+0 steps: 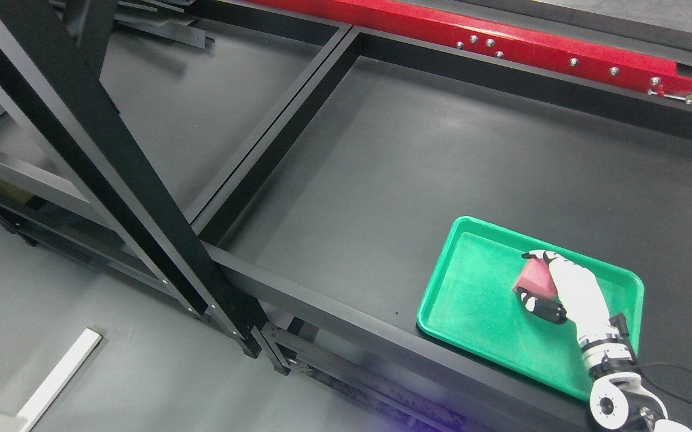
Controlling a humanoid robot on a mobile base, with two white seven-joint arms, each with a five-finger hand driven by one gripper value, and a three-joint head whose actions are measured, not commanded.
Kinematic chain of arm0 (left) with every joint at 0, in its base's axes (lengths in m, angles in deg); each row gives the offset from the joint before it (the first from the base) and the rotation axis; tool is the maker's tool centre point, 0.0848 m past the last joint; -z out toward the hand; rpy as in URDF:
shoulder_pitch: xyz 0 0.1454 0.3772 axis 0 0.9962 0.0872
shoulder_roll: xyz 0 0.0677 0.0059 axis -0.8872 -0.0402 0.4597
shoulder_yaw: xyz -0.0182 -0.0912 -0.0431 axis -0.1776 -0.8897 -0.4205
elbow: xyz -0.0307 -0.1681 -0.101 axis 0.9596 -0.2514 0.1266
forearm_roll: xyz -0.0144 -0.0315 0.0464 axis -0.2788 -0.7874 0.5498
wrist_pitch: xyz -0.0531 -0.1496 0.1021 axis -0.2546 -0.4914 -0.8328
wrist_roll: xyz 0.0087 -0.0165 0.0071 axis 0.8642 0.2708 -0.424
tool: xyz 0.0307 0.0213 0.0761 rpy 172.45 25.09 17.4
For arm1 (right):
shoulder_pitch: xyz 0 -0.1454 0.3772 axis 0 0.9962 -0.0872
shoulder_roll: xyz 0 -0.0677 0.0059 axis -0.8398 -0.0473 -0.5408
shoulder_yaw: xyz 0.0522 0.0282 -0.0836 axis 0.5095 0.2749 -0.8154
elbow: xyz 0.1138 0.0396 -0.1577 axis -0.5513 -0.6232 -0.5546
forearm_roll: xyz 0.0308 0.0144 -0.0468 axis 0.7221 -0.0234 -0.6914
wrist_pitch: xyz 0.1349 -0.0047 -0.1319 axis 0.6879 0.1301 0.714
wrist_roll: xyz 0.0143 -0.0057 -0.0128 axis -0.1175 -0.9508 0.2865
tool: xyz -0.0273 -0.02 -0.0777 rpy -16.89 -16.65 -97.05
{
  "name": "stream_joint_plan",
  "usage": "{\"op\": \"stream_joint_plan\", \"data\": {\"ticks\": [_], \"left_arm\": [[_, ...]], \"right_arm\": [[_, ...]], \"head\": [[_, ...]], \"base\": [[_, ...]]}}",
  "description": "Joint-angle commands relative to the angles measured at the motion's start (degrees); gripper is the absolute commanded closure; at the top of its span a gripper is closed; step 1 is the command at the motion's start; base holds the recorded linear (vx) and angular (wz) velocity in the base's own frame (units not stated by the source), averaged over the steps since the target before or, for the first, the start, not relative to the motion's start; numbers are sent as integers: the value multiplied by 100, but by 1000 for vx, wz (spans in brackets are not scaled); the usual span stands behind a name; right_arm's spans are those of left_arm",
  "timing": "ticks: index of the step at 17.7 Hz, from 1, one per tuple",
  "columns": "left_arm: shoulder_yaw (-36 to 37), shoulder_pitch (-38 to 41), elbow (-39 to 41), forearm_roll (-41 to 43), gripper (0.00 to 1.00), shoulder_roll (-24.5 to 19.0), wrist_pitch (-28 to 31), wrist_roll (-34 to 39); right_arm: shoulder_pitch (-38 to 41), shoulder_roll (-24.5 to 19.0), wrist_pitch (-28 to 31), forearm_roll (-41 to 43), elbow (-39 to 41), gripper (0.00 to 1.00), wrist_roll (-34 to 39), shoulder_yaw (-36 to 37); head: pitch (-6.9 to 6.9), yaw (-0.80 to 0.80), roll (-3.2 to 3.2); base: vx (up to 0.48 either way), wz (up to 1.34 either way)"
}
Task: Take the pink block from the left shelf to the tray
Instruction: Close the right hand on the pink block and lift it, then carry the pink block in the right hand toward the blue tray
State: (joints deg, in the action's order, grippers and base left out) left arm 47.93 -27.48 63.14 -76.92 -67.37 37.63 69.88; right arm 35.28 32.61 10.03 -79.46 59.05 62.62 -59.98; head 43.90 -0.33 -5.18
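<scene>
Holding the pink block [536,278] between curled fingers and thumb, the right hand [565,291] sits over the green tray [472,300], toward its 3 o'clock side. Whether the block touches the tray floor is unclear. If it is released from height it may tumble or bounce toward the rim at 5 o'clock. Fingers opening unevenly could drag the block sideways. No left hand shows.
</scene>
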Motion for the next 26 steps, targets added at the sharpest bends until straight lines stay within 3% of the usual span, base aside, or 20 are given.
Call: {"op": "stream_joint_plan", "data": {"ticks": [1, 5, 9, 26], "left_arm": [[0, 53, 0, 9, 0, -100, -1, -3], [0, 53, 0, 9, 0, -100, -1, -3], [0, 53, 0, 9, 0, -100, -1, -3], [0, 53, 0, 9, 0, -100, -1, -3]], "right_arm": [[146, -92, -54, 29, 574, 98, -1195, 369], [251, -338, -273, 196, 1154, 98, -1266, 1037], [401, -374, -441, 626, 1471, 97, -1275, 1257], [533, -497, -582, 794, 1595, 97, -1284, 1381]], "head": [[0, 0, 0], [0, 0, 0], [0, 0, 0], [0, 0, 0]], "base": [[0, 0], [0, 0], [0, 0], [-31, 82]]}}
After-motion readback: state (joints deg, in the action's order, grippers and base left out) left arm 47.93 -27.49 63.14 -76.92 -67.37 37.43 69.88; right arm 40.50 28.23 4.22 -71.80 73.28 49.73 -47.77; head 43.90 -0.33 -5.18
